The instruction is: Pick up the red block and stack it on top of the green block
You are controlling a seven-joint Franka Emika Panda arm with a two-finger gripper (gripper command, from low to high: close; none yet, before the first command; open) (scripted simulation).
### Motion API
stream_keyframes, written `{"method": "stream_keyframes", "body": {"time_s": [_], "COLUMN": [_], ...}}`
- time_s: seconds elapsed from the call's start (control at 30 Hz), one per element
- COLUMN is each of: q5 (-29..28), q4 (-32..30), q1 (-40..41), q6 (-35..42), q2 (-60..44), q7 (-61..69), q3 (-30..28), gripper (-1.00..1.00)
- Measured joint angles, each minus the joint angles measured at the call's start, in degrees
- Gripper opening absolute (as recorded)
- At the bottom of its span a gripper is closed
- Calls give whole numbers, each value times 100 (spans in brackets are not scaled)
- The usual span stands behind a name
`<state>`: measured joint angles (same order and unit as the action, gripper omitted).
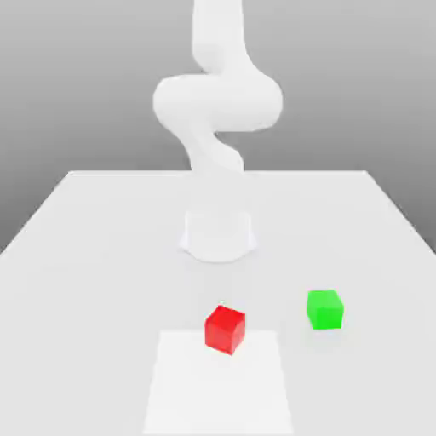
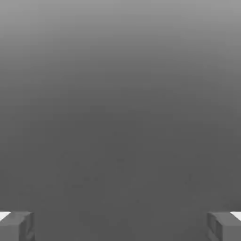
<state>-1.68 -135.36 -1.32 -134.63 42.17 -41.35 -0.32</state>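
The white arm (image 1: 217, 102) rises in the upper centre of the exterior view, its links folding in an S-bend above the round base (image 1: 218, 236) at mid-frame. In the hand view the gripper (image 2: 120, 226) stands spread wide, one grey fingertip (image 2: 16, 226) in each lower corner, nothing between them.

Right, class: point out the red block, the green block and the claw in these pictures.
Red block (image 1: 225, 329), exterior view, on its front corner edge.
Green block (image 1: 324, 310), exterior view, on its front face.
Claw (image 2: 120, 226), hand view, midway between its two wide-apart fingertips.
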Motion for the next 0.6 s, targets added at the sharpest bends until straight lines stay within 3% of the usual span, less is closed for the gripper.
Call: {"method": "stream_keyframes", "body": {"time_s": [0.3,0.6], "q5": [-499,-647], "q4": [-1325,-2624], "q1": [-470,-909], "q6": [-1055,-2105], "q2": [-1373,-2698], "q7": [1759,3749], "q3": [-377,-952], "gripper": [0,0]}}
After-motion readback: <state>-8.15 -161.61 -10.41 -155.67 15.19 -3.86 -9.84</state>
